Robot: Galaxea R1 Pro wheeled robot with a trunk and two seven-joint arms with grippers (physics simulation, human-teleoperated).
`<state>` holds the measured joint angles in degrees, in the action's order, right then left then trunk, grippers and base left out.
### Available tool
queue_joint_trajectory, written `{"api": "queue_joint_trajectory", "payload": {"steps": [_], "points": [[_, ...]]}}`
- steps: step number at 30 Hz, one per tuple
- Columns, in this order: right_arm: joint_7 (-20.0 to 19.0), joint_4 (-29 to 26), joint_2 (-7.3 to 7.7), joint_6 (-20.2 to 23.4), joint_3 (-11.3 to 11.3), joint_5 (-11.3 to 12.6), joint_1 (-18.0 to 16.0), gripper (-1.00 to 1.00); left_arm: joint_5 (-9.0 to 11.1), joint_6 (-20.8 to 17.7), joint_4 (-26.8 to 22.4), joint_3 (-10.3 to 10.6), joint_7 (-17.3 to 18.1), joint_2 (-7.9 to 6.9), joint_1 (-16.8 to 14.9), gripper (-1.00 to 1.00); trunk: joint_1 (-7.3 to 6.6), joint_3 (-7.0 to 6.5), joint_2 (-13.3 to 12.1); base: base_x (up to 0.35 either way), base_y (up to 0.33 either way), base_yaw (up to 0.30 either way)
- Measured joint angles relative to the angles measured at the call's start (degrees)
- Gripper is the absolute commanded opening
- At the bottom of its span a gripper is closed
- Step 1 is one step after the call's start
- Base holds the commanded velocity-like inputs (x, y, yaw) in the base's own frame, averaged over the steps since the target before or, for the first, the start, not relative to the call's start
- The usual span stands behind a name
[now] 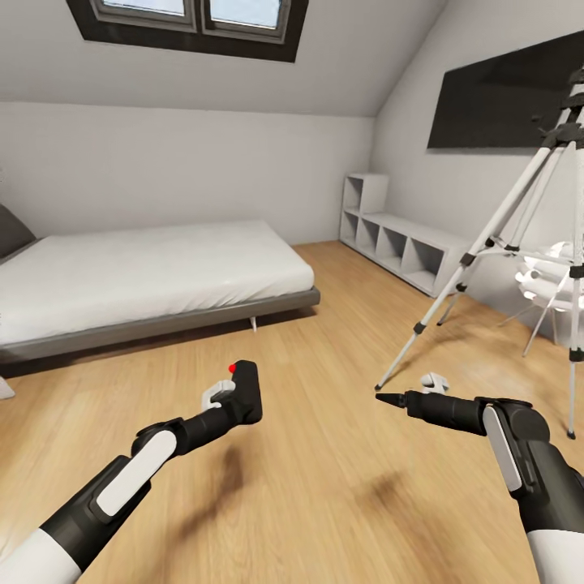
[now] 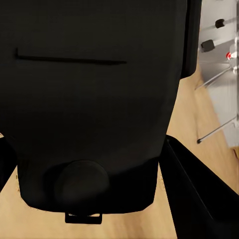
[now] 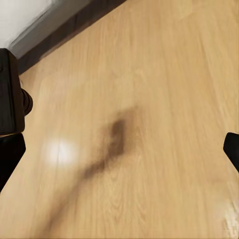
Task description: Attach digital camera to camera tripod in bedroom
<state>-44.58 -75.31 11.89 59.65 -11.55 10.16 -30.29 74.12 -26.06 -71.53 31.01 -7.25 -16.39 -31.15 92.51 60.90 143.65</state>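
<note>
We find the digital camera (image 1: pixel 245 391) gripped in the left end effector (image 1: pixel 235 397); the right end effector (image 1: pixel 389 398) looks open, empty. The camera tripod (image 1: pixel 519 243) stands ahead; mounting remains undone.

Open wood floor (image 1: pixel 324 454) lies between the two arms and runs far toward the low shelf (image 1: pixel 397 243). On the right, the camera tripod (image 1: pixel 519 219) spreads its legs across the floor, one foot just beyond the right tool (image 1: pixel 381 397). The bed (image 1: pixel 146 284) blocks the far left, with bare floor near it.
</note>
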Motion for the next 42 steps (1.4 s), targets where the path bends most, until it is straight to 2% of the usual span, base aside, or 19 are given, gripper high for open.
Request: {"api": "queue_joint_trajectory", "payload": {"steps": [4, 11, 16, 32, 42], "points": [[-0.01, 0.00, -0.02, 0.00, 0.00, 0.00, 0.00, 1.00, -0.12, 0.01, 0.17, 0.00, -0.23, 0.43, 0.00, -1.00, -0.10, -0.89, -0.05, 0.000, 0.000, 0.000], [0.00, 0.00, -0.03, 0.00, 0.00, 0.00, 0.00, 1.00, -0.76, 0.00, 0.81, -0.02, -7.44, 0.86, 0.00, -1.00, -0.28, -2.44, -0.15, 0.000, 0.000, 0.000], [0.00, 0.00, -0.03, 0.00, 0.00, 0.00, 0.00, 1.00, -0.61, 0.02, 0.79, -0.01, -10.37, 1.74, 0.01, -1.00, -0.41, -3.55, -0.22, 0.000, 0.000, 0.000], [-0.01, 0.00, 0.00, 0.00, 0.00, 0.00, 0.00, 1.00, -0.70, -0.01, 0.79, -0.01, -10.26, 2.11, 0.00, -1.00, -0.82, -7.10, -0.43, 0.000, 0.000, 0.000], [-0.01, 0.00, -0.11, 0.00, 0.00, -0.01, 0.00, 1.00, -0.46, 0.05, 0.87, -0.01, -9.87, 2.05, 0.00, -1.00, -3.01, -8.89, -4.43, 0.000, 0.000, 0.000]]}}
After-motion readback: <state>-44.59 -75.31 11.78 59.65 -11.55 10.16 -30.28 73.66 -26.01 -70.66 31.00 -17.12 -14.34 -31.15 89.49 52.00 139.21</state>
